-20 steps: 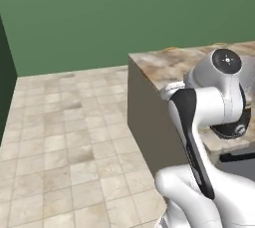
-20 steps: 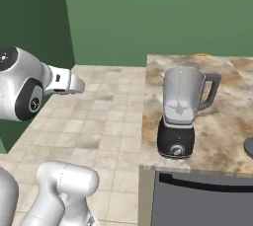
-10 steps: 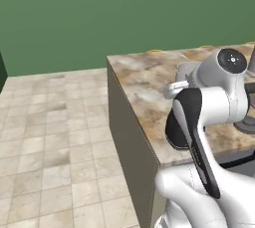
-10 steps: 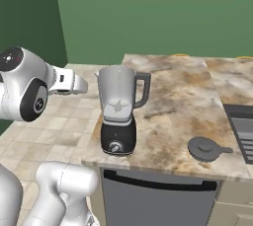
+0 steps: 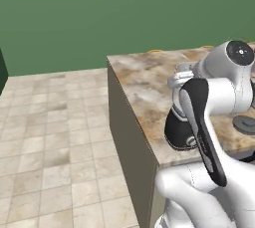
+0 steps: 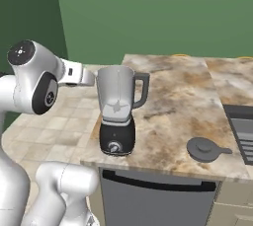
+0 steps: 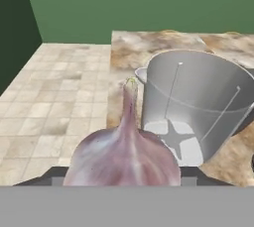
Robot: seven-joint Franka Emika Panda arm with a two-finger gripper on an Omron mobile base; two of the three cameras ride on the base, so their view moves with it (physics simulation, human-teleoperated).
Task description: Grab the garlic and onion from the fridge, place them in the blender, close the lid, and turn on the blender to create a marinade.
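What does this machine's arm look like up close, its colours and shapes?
The arm is made of smooth, rounded, glossy white shells, bulging like fat tubes. Dark grey to black bands and panels mark its joints, one a long curved strip. A round dark cap with small pale marks sits on a joint. No loose cables show. The claw itself is white and blocky.

The left base view looks forward along the counter [image 5: 144, 80] edge from behind the arm. The right base view faces the counter front, sharing the blender [image 6: 118, 111]. The hand view sits close beside the jar, looking across at its side.
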